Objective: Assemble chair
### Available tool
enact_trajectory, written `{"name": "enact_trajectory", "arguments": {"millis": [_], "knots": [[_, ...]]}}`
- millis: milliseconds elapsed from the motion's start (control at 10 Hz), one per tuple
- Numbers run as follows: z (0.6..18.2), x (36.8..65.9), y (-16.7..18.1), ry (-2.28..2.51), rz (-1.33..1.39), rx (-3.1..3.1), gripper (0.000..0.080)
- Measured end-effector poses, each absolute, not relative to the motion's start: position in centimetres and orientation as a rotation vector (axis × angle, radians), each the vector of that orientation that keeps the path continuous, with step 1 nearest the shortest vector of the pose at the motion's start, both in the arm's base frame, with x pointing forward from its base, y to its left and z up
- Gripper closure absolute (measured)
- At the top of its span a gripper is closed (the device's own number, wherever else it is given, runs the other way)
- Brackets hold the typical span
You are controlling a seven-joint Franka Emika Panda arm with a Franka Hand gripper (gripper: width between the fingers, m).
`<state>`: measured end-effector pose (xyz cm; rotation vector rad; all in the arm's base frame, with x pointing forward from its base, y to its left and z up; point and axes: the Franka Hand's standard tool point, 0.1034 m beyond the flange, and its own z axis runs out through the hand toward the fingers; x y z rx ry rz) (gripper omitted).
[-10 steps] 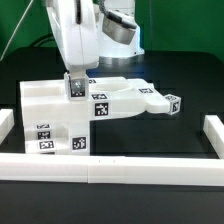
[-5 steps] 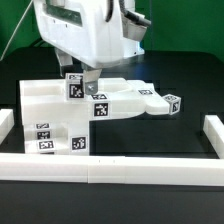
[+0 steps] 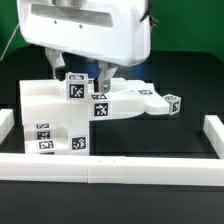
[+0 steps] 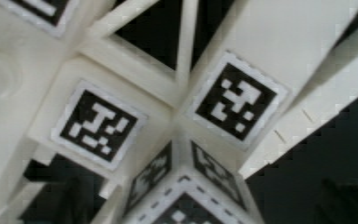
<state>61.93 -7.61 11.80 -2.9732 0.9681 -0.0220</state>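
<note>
On the black tabletop (image 3: pixel 195 60), inside the long plain white border rails (image 3: pixel 110 170), I have the white blocky plastic chair assembly (image 3: pixel 55 105) with its black-and-white square tags. It sits toward the exterior view's left, and one arm of it reaches out to the right. A second ago my two-finger claw (image 3: pixel 103 76) was clamped on the short white tagged square post (image 3: pixel 75 87) standing on top of the assembly. Now it has let go and shifted toward the exterior view's right. Its fingers look parted with the post ungripped between them, hanging just above the panel. The post stands upright on its own and has not moved, so I judge it seated and this step done. The wrist view shows only tagged faces (image 4: pixel 101 125) close beneath. I would back away straight up, since a brush could knock the post loose.
</note>
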Motion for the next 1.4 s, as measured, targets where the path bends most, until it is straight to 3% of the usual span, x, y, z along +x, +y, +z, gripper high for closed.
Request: {"name": "enact_trajectory", "arguments": {"millis": [900,1200,1400], "knots": [[11.2,61.5,-8.4,-0.062,-0.028,-3.143,0.0150],[11.2,61.4,-8.6,-0.176,-0.025,-3.143,0.0518],[11.2,61.4,-8.6,-0.140,-0.026,-3.145,0.0517]]}}
